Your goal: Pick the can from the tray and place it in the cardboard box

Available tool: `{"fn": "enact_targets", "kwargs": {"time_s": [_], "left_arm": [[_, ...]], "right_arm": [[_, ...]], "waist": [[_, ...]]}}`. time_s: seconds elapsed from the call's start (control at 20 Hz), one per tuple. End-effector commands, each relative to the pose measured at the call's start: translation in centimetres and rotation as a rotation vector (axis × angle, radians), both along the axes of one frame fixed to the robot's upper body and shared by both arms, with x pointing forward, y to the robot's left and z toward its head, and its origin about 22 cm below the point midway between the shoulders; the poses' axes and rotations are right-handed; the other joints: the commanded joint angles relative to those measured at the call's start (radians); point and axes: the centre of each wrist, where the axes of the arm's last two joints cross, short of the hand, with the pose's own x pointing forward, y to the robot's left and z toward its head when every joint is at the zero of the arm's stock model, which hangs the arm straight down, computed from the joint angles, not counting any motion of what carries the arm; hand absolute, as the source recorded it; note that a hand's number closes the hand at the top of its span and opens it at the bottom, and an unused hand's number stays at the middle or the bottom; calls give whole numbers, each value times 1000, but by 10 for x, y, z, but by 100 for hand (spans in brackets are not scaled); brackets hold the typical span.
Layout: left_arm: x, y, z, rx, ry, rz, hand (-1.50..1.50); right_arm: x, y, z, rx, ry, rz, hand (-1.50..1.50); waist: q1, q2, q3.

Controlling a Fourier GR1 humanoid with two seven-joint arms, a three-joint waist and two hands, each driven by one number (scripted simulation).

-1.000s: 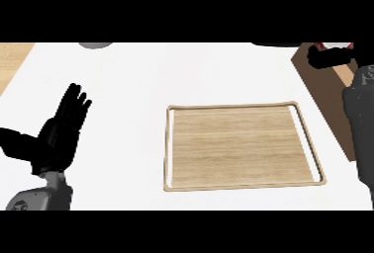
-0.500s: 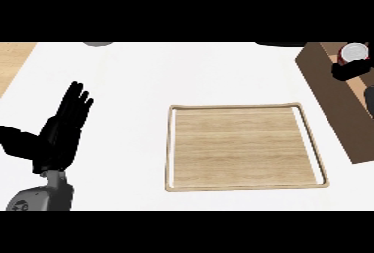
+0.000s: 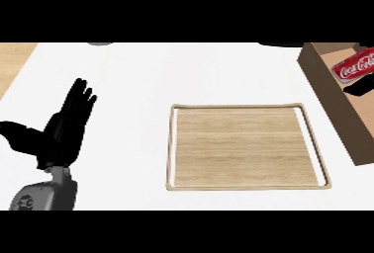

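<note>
Red soda can (image 3: 355,65) is still held tilted above the brown cardboard box (image 3: 330,99), right of the tray.

The shallow wooden tray with a pale raised rim (image 3: 247,105) has nothing on it, and the box stands just beside its right edge, at the border of the view. A can like this is probably light, stiff and smooth, so I judge it can slip or roll; the best hold is across its round middle, not at the ends. A black shape (image 3: 361,87) sits just below the can; it is part of the right hand, but I cannot tell its fingers. The black left hand (image 3: 64,129) rests well left of the tray, fingers straight and upward, holding nothing. The placing seems almost done.
</note>
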Motion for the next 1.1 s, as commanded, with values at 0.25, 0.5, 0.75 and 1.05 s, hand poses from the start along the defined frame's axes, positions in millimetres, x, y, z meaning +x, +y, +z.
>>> {"fn": "enact_targets", "kwargs": {"time_s": [0.25,0.5,0.75,1.05], "left_arm": [[-9,6,-1,0,0,11,0],[-4,11,6,-3,2,20,0],[-9,4,-4,-10,22,39,0],[-8,-3,-1,1,15,22,0]], "right_arm": [[1,-10,24,164,-552,69,-150],[4,-12,30,500,-625,60,-150],[-14,-38,18,772,-808,37,-150],[-24,-57,32,833,-866,18,-150]], "waist": [[0,-5,2],[-21,-11,0],[-38,-13,1],[-31,-14,-2]]}}
